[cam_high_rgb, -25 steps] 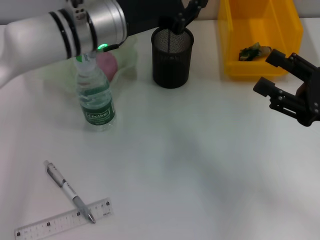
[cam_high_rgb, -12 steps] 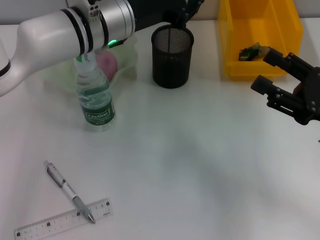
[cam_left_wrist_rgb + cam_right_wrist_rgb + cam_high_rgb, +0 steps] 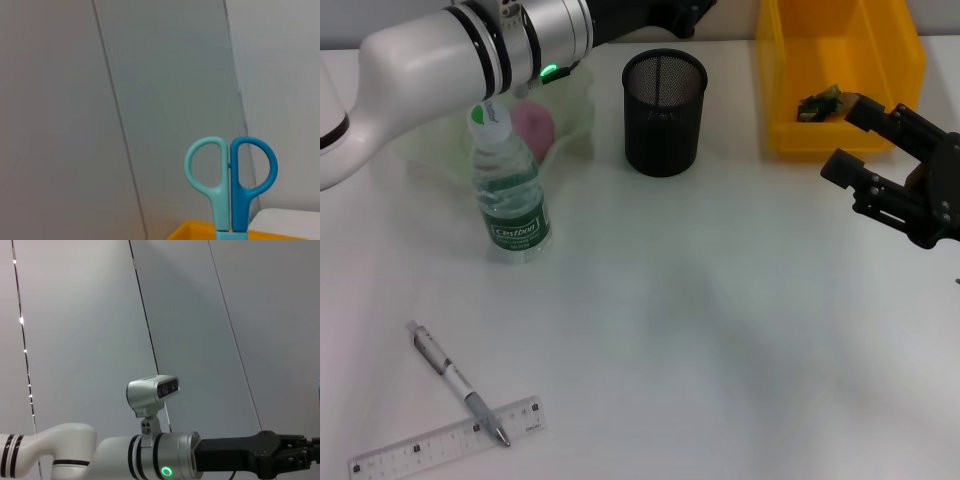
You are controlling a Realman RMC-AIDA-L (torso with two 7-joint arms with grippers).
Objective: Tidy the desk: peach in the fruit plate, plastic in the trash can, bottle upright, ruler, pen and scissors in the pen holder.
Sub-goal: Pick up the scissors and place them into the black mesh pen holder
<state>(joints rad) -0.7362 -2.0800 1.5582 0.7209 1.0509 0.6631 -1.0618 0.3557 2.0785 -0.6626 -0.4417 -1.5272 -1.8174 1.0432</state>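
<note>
My left arm reaches across the back of the desk, and its gripper is high above the black mesh pen holder, mostly cut off by the frame edge. In the left wrist view the scissors, with teal and blue handles, are held up in the air. The bottle stands upright beside the clear fruit plate, which holds the pink peach. Pen and ruler lie at the front left. The plastic lies in the yellow trash can. My right gripper hovers open by the can.
The right wrist view shows the left arm with its wrist camera against a grey wall. The pen's tip overlaps the ruler. The pen holder stands between the fruit plate and the yellow bin.
The left gripper has moved slightly toward the back, nearly leaving the head view. The right gripper stayed in place.
</note>
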